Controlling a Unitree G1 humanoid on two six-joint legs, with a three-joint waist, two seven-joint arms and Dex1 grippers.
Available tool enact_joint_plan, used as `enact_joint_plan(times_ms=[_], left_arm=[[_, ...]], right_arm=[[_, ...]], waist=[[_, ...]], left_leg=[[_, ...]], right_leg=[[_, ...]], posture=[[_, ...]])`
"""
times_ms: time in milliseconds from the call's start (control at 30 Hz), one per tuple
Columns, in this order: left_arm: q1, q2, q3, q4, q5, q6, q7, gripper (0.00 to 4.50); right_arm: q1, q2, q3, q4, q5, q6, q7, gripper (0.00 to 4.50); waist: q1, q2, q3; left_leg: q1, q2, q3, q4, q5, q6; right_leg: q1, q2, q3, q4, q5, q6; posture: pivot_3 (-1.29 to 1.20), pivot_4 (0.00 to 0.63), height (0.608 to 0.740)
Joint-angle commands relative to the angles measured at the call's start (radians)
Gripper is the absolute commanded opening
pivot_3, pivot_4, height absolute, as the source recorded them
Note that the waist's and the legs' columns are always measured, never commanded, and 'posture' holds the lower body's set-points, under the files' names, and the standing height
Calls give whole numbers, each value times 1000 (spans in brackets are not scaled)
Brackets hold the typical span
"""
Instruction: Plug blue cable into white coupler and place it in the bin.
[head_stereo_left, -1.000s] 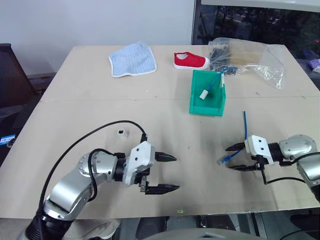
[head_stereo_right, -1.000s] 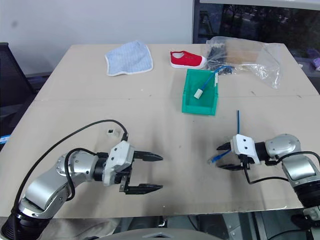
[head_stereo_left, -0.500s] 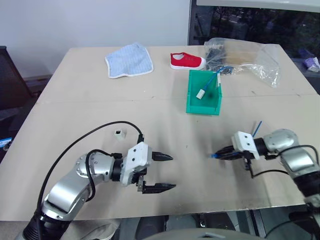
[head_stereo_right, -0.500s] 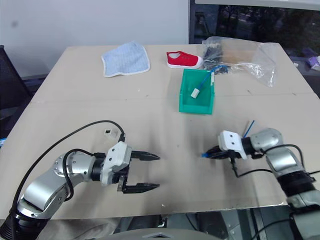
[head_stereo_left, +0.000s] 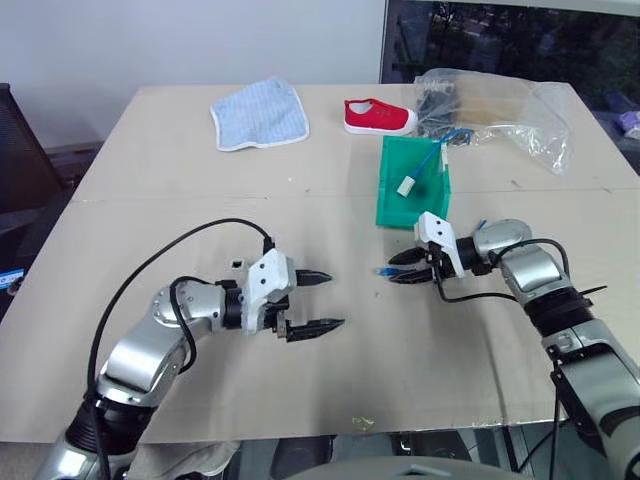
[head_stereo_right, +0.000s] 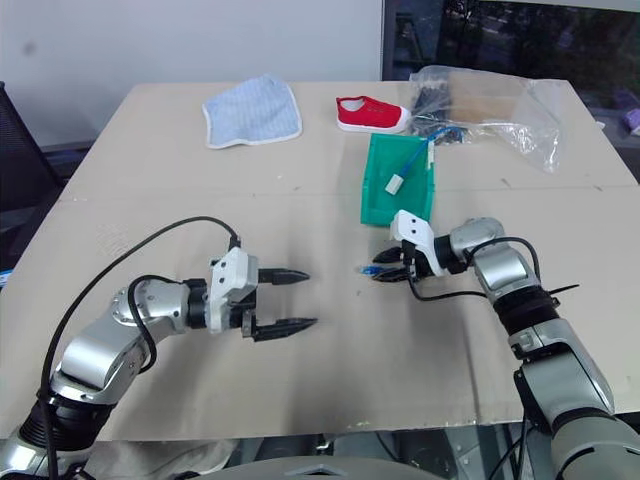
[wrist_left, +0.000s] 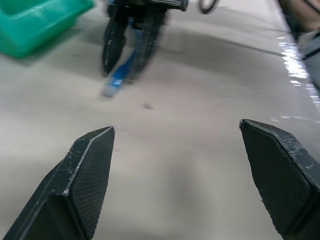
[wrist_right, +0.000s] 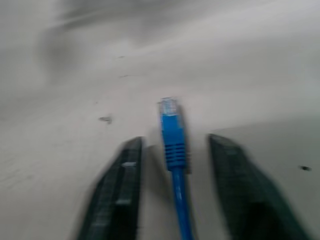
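My right end effector (head_stereo_left: 400, 270) has let go of the blue cable (wrist_right: 172, 140), which lies on the counter between its parted fingers; my left end effector (head_stereo_left: 318, 300) gapes empty. That loose hold could drop the plug before mating.

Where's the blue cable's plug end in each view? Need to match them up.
Left eye view: the blue cable pokes out past the right gripper, just below the bin.
Right eye view: same spot, plug left of the fingertips.
Left wrist view: upper left, lying just past the dark fingers.
Right wrist view: centre, between the two fingers.
Shared landmark: the bin, seen in the eye views and the left wrist view.
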Motion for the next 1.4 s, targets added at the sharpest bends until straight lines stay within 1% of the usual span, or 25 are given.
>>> enact_joint_plan(times_ms=[33, 67, 100, 167, 200, 300, 333, 400, 500, 600, 667, 767, 833, 900, 967, 1000, 1067, 1133, 1200, 1267, 1367, 1400], left_arm=[[-62, -31, -38, 55, 76, -10, 40, 4146], [-81, -41, -52, 75, 96, -16, 45, 4146], [-101, -52, -67, 97, 119, -24, 50, 4146], [-160, -84, -111, 172, 169, -61, 41, 4146], [-198, -106, -134, 221, 184, -78, 21, 4146], [-326, -160, -215, 394, 233, -151, -82, 4146], [-362, -175, -232, 445, 250, -174, -104, 4146], [-422, -210, -258, 530, 270, -221, -147, 4146], [-500, -276, -282, 653, 301, -264, -178, 4146], [-533, -308, -291, 726, 328, -301, -202, 4146], [-553, -324, -305, 764, 349, -308, -213, 4146], [-562, -326, -311, 798, 376, -330, -233, 3297], [-564, -329, -305, 817, 384, -348, -239, 2314], [-568, -332, -301, 833, 390, -363, -245, 1500], [-570, -337, -294, 840, 388, -376, -255, 495], [-566, -339, -288, 836, 379, -384, -264, 119], [-558, -348, -267, 817, 349, -359, -276, 47], [-552, -367, -235, 789, 304, -277, -271, 47], [-555, -400, -185, 747, 227, -128, -256, 47], [-561, -423, -134, 665, 112, 86, -261, 47], [-558, -402, -98, 545, -38, 373, -304, 47], [-557, -389, -93, 514, -72, 435, -316, 47]], right_arm=[[93, -34, -127, -180, 111, 54, -38, 3803], [126, -34, -160, -231, 148, 74, -51, 4428], [163, -29, -199, -283, 189, 98, -74, 4473], [272, -24, -290, -418, 276, 144, -132, 4473], [339, -31, -322, -485, 294, 151, -157, 4473], [519, -59, -393, -645, 332, 176, -212, 4473], [559, -68, -407, -677, 340, 186, -228, 4473], [624, -76, -429, -727, 352, 199, -264, 4473], [706, -70, -457, -785, 364, 205, -325, 4473], [739, -66, -468, -811, 369, 204, -371, 4473], [767, -61, -483, -828, 372, 198, -406, 4473], [802, -64, -490, -847, 372, 190, -432, 4500], [816, -64, -490, -853, 372, 186, -445, 4500], [823, -60, -488, -858, 375, 183, -458, 4500], [834, -58, -480, -866, 383, 190, -467, 4500], [848, -58, -471, -876, 396, 208, -471, 4500], [872, -42, -459, -902, 455, 262, -489, 4500], [882, -11, -448, -929, 540, 324, -521, 4500], [881, 21, -444, -943, 616, 373, -555, 4500], [873, 49, -436, -948, 684, 413, -587, 4500], [839, 83, -416, -954, 741, 445, -637, 4500], [824, 95, -413, -960, 770, 454, -652, 4500]], waist=[[9, 0, 0], [10, 0, 0], [10, 0, 0], [12, 0, 0], [20, 0, 0], [19, 0, 0], [18, -1, 0], [10, -1, 0], [-1, -2, 1], [-15, -2, 1], [-16, -2, 1], [-12, -2, 1], [-12, -2, 1], [-12, -2, 1], [-12, -2, 1], [-12, -2, 1], [-12, -2, 1], [-12, -2, 1], [-12, -2, 1], [-13, -3, 1], [-15, -3, 1], [-17, -3, 1]], left_leg=[[0, -1, 0, 1, -1, 1], [0, -1, 0, 2, -1, 2], [0, -2, 0, 2, -1, 2], [0, -2, -1, 4, -1, 3], [0, -2, -1, 5, -1, 3], [0, -4, -4, 9, -2, 3], [1, -5, -4, 10, -2, 3], [1, -8, -2, 11, -2, 3], [3, -9, -2, 12, -1, 3], [4, -9, -3, 13, -1, 3], [4, -9, -4, 13, -1, 3], [3, -8, -6, 12, -1, 3], [3, -8, -6, 12, -1, 3], [3, -9, -6, 12, -1, 3], [3, -9, -5, 12, -1, 3], [3, -9, -5, 12, -1, 3], [3, -9, -6, 12, -1, 3], [3, -9, -6, 12, -1, 3], [3, -8, -7, 12, -1, 3], [2, -8, -7, 12, -1, 3], [2, -8, -7, 13, -1, 3], [3, -8, -7, 13, -1, 3]], right_leg=[[0, 0, -1, 0, 0, 0], [0, 0, 0, 1, 0, 0], [0, 0, 0, 2, 0, 0], [1, 1, 0, 4, 0, 0], [1, 1, -1, 5, 0, 0], [4, 1, -2, 8, -1, 1], [4, 0, -2, 9, -1, 1], [5, 0, -2, 10, -1, 1], [5, 0, 3, 12, -1, 1], [5, 1, 4, 13, -1, 2], [5, 1, 4, 13, -1, 2], [4, 1, 2, 14, -1, 2], [4, 1, 2, 14, -2, 3], [4, 1, 2, 13, -2, 3], [4, 1, 2, 13, -2, 3], [5, 0, 2, 13, -2, 3], [5, 1, 2, 13, -2, 3], [5, 1, 2, 13, -2, 3], [4, 1, 2, 14, -2, 3], [4, 0, 2, 14, -2, 3], [4, 0, 2, 15, -2, 3], [5, 0, 2, 15, -2, 3]], posture=[[0, 150, 740], [0, 150, 740], [0, 150, 740], [0, 150, 740], [0, 150, 740], [0, 150, 740], [0, 150, 740], [0, 150, 740], [0, 150, 740], [0, 150, 740], [0, 150, 740], [0, 150, 740], [0, 150, 740], [0, 150, 740], [0, 150, 740], [0, 150, 740], [0, 150, 740], [0, 150, 740], [0, 150, 740], [0, 150, 740], [0, 150, 740], [0, 150, 740]])
